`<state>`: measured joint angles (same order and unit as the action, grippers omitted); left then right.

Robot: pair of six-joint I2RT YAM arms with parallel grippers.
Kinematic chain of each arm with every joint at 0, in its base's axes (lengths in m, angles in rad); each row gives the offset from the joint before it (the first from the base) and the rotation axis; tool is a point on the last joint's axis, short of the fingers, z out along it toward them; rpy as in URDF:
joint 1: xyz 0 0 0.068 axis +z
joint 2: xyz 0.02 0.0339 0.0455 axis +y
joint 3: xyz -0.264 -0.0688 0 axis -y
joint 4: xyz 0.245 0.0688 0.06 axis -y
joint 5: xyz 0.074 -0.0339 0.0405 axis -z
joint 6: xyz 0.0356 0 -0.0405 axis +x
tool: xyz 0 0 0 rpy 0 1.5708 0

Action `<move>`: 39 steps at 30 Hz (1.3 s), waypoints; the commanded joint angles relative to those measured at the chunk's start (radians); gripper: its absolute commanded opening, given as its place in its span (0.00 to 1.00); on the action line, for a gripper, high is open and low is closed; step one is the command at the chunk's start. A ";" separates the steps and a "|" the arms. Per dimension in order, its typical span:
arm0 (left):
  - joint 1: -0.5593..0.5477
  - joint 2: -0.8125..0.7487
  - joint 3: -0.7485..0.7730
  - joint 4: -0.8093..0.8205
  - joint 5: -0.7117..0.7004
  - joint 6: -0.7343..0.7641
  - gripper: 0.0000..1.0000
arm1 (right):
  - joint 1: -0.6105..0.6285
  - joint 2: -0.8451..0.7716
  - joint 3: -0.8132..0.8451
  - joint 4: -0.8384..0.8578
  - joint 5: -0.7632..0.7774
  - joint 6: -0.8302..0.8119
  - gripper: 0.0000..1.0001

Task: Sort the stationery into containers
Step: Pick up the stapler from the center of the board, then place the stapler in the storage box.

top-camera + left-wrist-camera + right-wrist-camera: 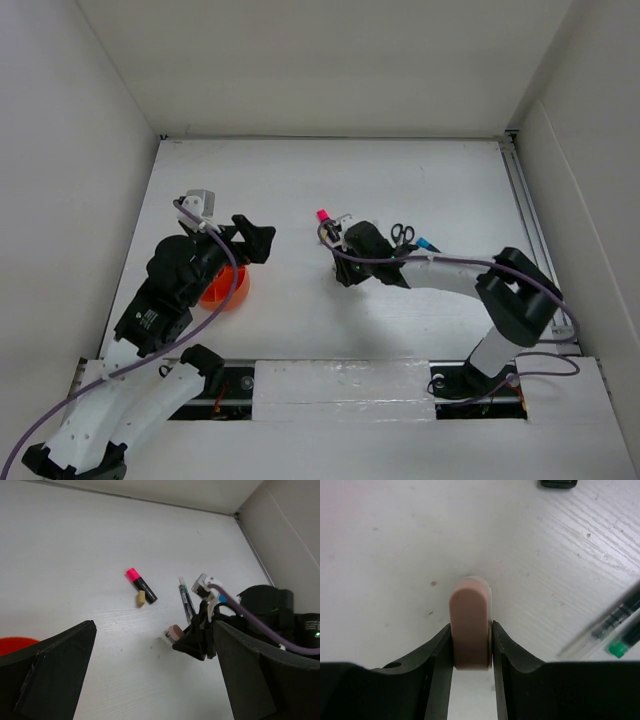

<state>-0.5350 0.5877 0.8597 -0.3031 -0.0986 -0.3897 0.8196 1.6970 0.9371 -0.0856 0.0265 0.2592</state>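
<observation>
My right gripper [472, 632] is shut on the pinkish eraser [471, 620], which is held just off the white table with a finger against each side. The left wrist view shows the same eraser [176, 631] sticking out of the right gripper [343, 268]. A pink-capped black highlighter [141, 584] lies beyond it, with a small beige piece [141, 598] beside it and a dark pen [186, 600] to its right. Black-handled scissors [402, 233] and a blue-capped marker [424, 243] lie behind the right arm. The orange cup [222, 290] sits under the left arm. My left gripper [255, 240] hangs open and holds nothing.
White walls enclose the table on the left, back and right. A metal rail [530, 200] runs along the right edge. The right arm's purple cable [250, 625] loops over its wrist.
</observation>
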 commanded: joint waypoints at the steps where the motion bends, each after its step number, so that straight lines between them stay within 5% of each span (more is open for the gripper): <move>1: 0.001 0.027 0.013 0.065 0.143 0.014 1.00 | -0.010 -0.190 -0.059 0.209 -0.226 0.051 0.00; 4: 0.001 0.037 0.013 0.096 0.282 0.034 1.00 | -0.001 -0.315 -0.147 0.381 -0.463 0.051 0.00; 11: 0.001 0.035 0.004 0.148 0.522 0.084 1.00 | 0.023 -0.373 -0.207 0.559 -0.689 0.072 0.00; 18: 0.001 0.001 -0.005 0.168 0.618 0.104 1.00 | 0.013 -0.382 -0.225 0.708 -0.888 0.104 0.00; 29: 0.001 0.011 -0.014 0.200 0.819 0.114 1.00 | 0.003 -0.439 -0.198 0.914 -0.998 0.224 0.00; 39: 0.001 -0.023 -0.024 0.259 0.777 0.078 1.00 | 0.041 -0.378 -0.155 1.320 -0.909 0.475 0.00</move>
<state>-0.5350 0.5877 0.8436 -0.1329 0.6777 -0.2996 0.8455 1.2957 0.7368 0.9859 -0.9138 0.6331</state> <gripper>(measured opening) 0.997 0.377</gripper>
